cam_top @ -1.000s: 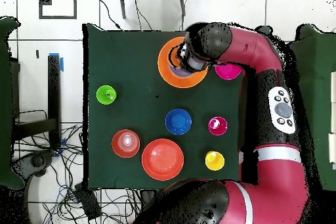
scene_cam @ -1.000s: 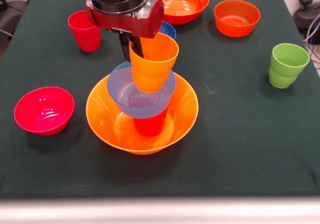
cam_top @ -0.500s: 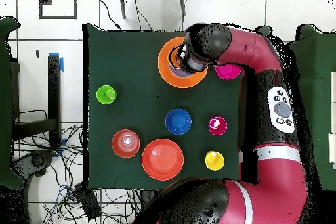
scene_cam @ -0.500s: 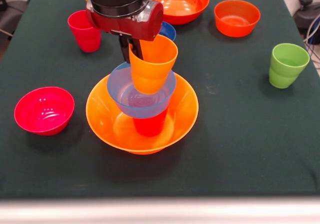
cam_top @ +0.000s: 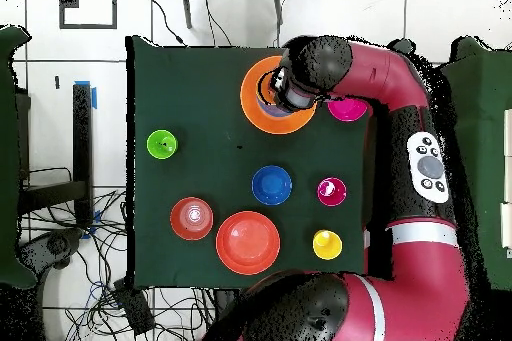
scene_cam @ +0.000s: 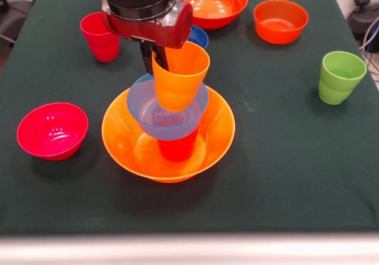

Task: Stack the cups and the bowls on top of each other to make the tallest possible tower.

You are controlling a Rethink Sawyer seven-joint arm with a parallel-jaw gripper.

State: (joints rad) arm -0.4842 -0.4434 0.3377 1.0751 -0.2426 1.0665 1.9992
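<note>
The tower stands left of centre: a wide orange bowl [scene_cam: 127, 136], a red-orange cup [scene_cam: 176, 149] upright in it, and a light blue bowl [scene_cam: 142, 108] on that cup. My gripper [scene_cam: 157, 61] is shut on the near-left rim of an orange cup [scene_cam: 182, 78]. The cup is tilted, with its base down inside the light blue bowl. In the overhead view the arm hides much of the tower, but the orange bowl's rim [cam_top: 252, 107] and part of the light blue bowl show.
Loose on the green cloth are a magenta bowl [scene_cam: 52, 130], a crimson cup [scene_cam: 100, 36], a green cup [scene_cam: 339, 77], an orange-red bowl [scene_cam: 280, 20], a large red-orange bowl [scene_cam: 214, 2], a half-hidden dark blue bowl [scene_cam: 200, 36] and a yellow cup [cam_top: 327, 245].
The gripper and the orange cup have shifted only very slightly over the light blue bowl. Nothing else has moved.
</note>
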